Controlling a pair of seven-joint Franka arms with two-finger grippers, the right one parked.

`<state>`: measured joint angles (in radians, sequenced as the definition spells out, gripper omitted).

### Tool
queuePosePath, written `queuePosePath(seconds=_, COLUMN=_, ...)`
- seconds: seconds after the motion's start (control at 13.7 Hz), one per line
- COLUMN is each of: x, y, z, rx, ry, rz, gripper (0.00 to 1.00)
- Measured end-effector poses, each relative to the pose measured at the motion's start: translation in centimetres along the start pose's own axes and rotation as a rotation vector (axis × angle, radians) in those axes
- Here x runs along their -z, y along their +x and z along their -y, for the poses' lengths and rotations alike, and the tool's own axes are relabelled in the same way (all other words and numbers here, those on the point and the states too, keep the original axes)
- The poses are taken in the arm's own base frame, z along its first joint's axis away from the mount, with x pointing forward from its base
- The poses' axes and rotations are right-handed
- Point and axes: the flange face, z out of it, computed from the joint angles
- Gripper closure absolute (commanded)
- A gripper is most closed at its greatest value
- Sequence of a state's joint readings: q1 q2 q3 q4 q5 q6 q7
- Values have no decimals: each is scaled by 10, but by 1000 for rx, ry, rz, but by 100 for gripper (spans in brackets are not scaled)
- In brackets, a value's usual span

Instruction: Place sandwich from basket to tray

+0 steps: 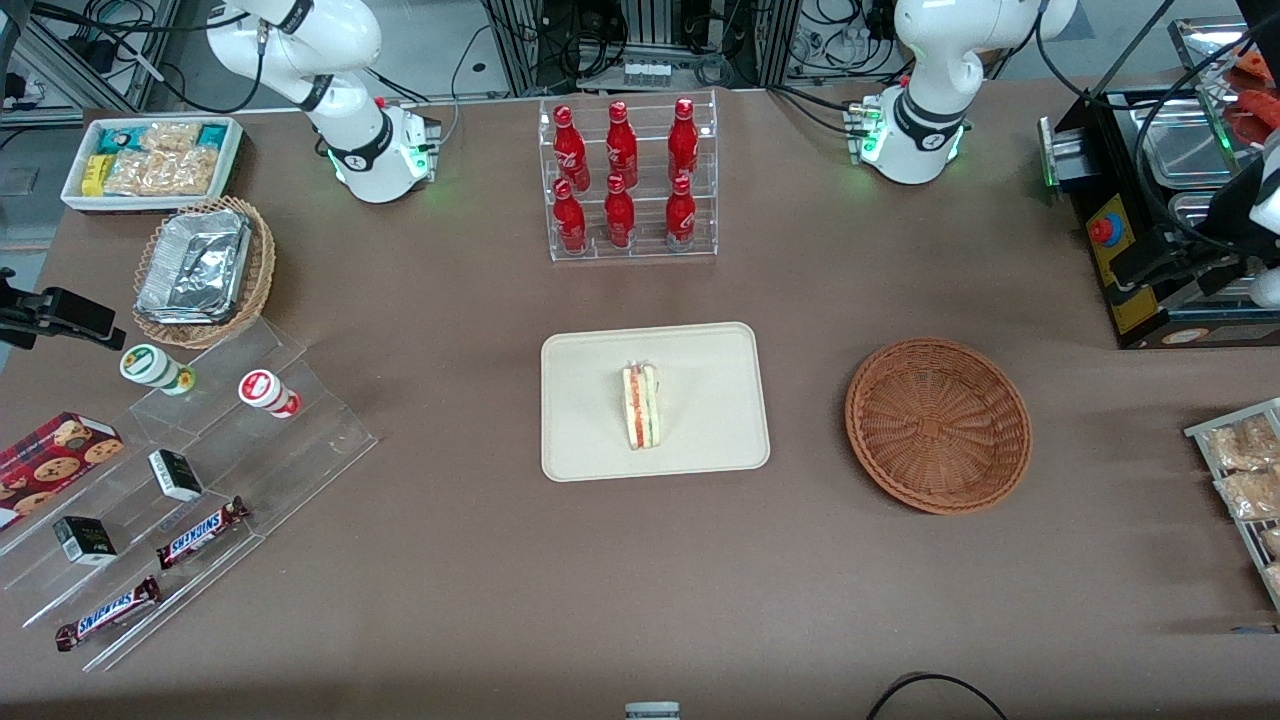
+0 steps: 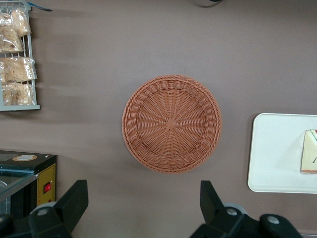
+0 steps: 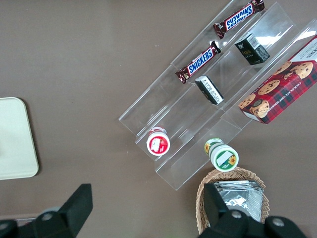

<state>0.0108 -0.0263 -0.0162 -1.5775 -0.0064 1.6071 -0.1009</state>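
The sandwich (image 1: 640,405), a pale wedge with orange-red and green layers, stands on the cream tray (image 1: 720,360) near its middle. The reddish-brown wicker basket (image 1: 938,425) sits beside the tray, toward the working arm's end of the table, with nothing in it. The left wrist view looks down on the basket (image 2: 171,124) from high up, with the tray's edge (image 2: 277,148) and part of the sandwich (image 2: 310,157) beside it. My left gripper (image 2: 143,187) is open and holds nothing. It hangs well above bare table next to the basket's rim.
A clear rack of red bottles (image 1: 630,180) stands farther from the front camera than the tray. A black machine (image 1: 1150,220) and a rack of snack bags (image 1: 1245,480) are at the working arm's end. Acrylic steps with candy bars (image 1: 190,480), a tan foil basket (image 1: 203,270) and a white snack box (image 1: 150,160) are at the parked arm's end.
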Motion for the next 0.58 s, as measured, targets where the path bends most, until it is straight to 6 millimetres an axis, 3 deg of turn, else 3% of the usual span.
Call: queuePosePath(seconds=0.58, x=-2, y=10, z=-6, rx=-10, ry=-1, rz=3, gripper=0)
